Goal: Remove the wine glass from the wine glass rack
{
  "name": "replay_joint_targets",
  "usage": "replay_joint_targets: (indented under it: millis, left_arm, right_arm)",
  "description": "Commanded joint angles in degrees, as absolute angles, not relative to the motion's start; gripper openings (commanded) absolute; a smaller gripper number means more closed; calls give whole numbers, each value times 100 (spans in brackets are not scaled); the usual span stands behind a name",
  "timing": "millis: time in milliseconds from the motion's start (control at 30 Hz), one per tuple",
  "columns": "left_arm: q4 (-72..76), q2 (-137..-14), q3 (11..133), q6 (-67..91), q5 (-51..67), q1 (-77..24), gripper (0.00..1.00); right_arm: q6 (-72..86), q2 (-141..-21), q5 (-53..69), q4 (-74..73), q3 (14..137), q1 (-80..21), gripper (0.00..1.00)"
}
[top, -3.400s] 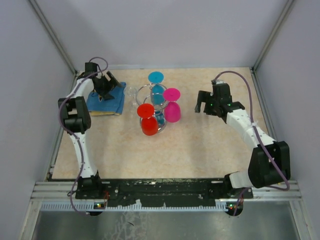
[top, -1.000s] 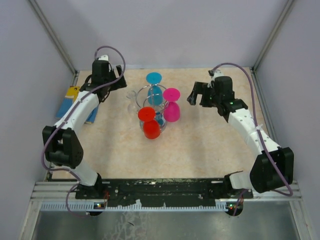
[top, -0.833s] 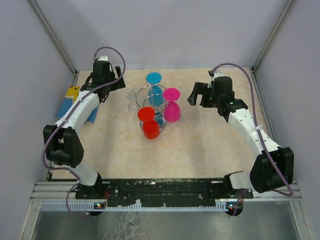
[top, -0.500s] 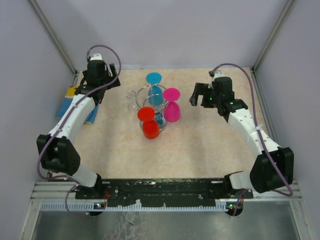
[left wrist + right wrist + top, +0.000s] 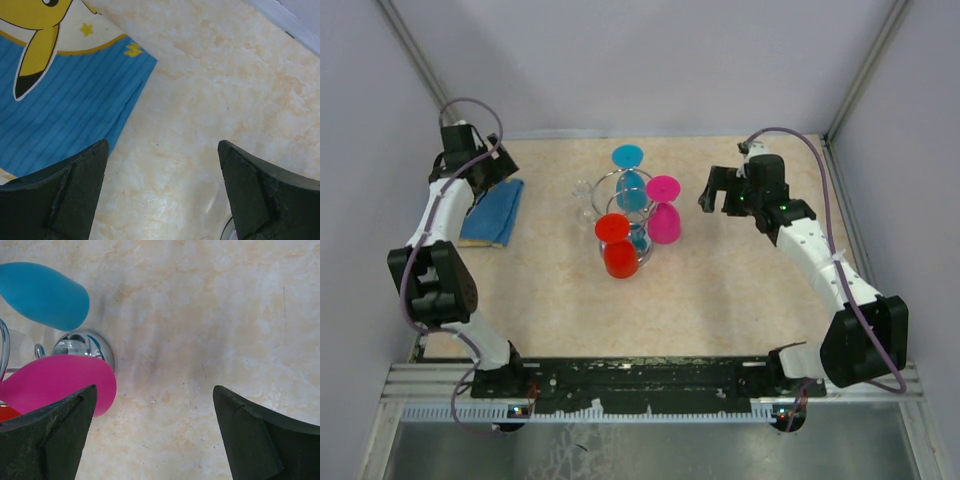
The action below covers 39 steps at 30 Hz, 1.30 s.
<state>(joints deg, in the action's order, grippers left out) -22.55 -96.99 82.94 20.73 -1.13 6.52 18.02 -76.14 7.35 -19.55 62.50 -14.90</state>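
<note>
The chrome wine glass rack (image 5: pixel 624 212) stands mid-table. A blue wine glass (image 5: pixel 632 160), a pink one (image 5: pixel 664 208) and a red one (image 5: pixel 616 243) hang on it upside down. A clear glass (image 5: pixel 583 194) shows faintly at its left side. My left gripper (image 5: pixel 487 168) is open at the far left, over the table beside a blue cloth (image 5: pixel 493 211). My right gripper (image 5: pixel 714 193) is open to the right of the rack, apart from the pink glass (image 5: pixel 59 385). The right wrist view also holds the blue glass (image 5: pixel 44 295) and the rack's round base (image 5: pixel 86 346). Nothing is between either gripper's fingers.
The blue cloth (image 5: pixel 60 105) with a yellow cartoon figure lies at the far left, partly under my left gripper (image 5: pixel 162 147). Grey walls close in the table on the left, back and right. Bare beige tabletop (image 5: pixel 200 315) lies under my right gripper (image 5: pixel 154 390).
My left arm has swung left, away from the rack, and now hangs by the blue cloth. The right arm has barely moved. The glasses hang as before.
</note>
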Motion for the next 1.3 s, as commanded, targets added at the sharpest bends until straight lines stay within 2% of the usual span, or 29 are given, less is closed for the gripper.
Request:
replay_joint_targets:
  millis: [0, 167, 433, 600, 700, 800, 833, 867, 900, 967, 1000, 1033, 1100, 1200, 1267]
  left_arm:
    - [-2487, -9554, 8717, 2147, 653, 536, 94]
    - [-2074, -9040, 8317, 1687, -24, -121, 95]
    - [-1910, -8270, 8072, 1468, -10, -744, 95]
    - [-2019, -7768, 8072, 1476, -219, -788, 97]
    - [-2147, -7738, 7951, 1538, -259, -791, 98]
    - [-2039, -7785, 7648, 1679, 315, -791, 84]
    - [-1946, -7803, 7540, 1730, 491, -791, 72]
    - [-1883, -7821, 7466, 1764, 605, -791, 53]
    - [-1866, -7833, 7395, 1819, 650, -791, 40]
    - [-1851, -7871, 7360, 1897, 764, -791, 25]
    - [-1847, -7882, 7345, 1944, 826, -791, 21]
    - [-1806, -7885, 7314, 2005, 917, -791, 21]
    - [-1714, -7864, 7249, 2144, 1120, -792, 37]
    - [-1584, -7820, 7150, 2333, 1344, -791, 53]
    - [-1532, -7738, 7080, 2431, 1406, -791, 56]
  right_arm:
    - [1712, -7361, 599, -1835, 6215, -1526, 99]
    - [1739, -7418, 668, -1769, 6182, -1534, 99]
    - [1617, -7246, 762, -1692, 6132, -1529, 99]
    - [1877, -7257, 1389, -1443, 6262, -1529, 86]
    - [2136, -7218, 1636, -1159, 6217, -1529, 84]
    - [2207, -7188, 1562, -1147, 6199, -1537, 93]
    - [2209, -7169, 1517, -1184, 6189, -1526, 94]
    - [2206, -7146, 1488, -1219, 6180, -1529, 95]
    - [2198, -7121, 1463, -1248, 6173, -1530, 96]
    - [2180, -7039, 1383, -1317, 6141, -1528, 98]
    - [2161, -6994, 1326, -1347, 6116, -1523, 99]
    - [2136, -6951, 1249, -1370, 6109, -1528, 99]
    - [2099, -6889, 1153, -1404, 6100, -1526, 99]
    - [2092, -6853, 1109, -1424, 6083, -1529, 99]
    - [2092, -6839, 1113, -1432, 6056, -1531, 99]
